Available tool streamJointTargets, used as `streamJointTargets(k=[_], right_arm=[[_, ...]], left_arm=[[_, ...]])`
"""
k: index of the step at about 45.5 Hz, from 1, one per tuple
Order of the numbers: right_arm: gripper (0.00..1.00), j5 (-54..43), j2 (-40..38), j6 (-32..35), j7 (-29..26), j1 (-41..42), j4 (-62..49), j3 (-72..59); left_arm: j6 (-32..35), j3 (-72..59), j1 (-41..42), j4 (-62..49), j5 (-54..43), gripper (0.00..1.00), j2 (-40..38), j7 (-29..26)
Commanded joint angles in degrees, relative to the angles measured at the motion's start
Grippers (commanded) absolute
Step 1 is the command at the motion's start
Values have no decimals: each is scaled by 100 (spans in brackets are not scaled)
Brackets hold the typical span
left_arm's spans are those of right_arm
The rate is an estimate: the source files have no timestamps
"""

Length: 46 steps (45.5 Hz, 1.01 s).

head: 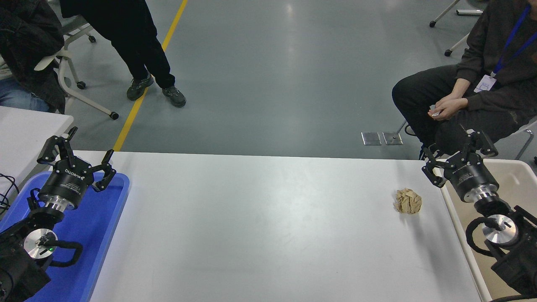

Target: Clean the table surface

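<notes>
The white table surface (260, 226) fills the middle of the head view. A crumpled ball of brown paper (407, 201) lies on it near the right end. My right gripper (455, 153) hovers open above the table's far right corner, to the right of and beyond the paper ball, with nothing between its fingers. My left gripper (77, 144) stays parked and open over the blue tray (111, 218) at the lower left.
A beige bin (518, 176) stands against the table's right end, under my right arm. A person sits beyond the far right corner, close behind my right gripper. Other people and wheeled chairs stand at the far left. A second white table (25, 134) adjoins on the left.
</notes>
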Motion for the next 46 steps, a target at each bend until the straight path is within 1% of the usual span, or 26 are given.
streamJointTargets(k=[1, 9, 13, 17, 23, 28, 36, 46], right_arm=[[100, -22, 109, -2, 50, 93, -139, -193], [100, -49, 127, 7, -55, 163, -7, -360], [100, -145, -40, -2, -266, 268, 134, -1009], [100, -154, -242, 7, -310, 462, 212, -1651], [100, -180, -593, 7, -424, 629, 564, -2179], [100, -172, -980, 7, -872, 761, 994, -2443], [100, -198, -1622, 60, -1557, 778, 1855, -2505], [100, -558, -2114, 77, -2594, 770, 2585, -2672]], left_arm=[[0, 0, 0, 0, 4, 100, 0, 0], [0, -8, 0, 0, -5, 100, 0, 0], [0, -8, 0, 0, -5, 100, 0, 0], [0, 0, 0, 0, 4, 100, 0, 0], [0, 0, 0, 0, -5, 100, 0, 0], [0, -8, 0, 0, 4, 100, 0, 0], [0, 0, 0, 0, 4, 100, 0, 0], [0, 0, 0, 0, 4, 100, 0, 0]])
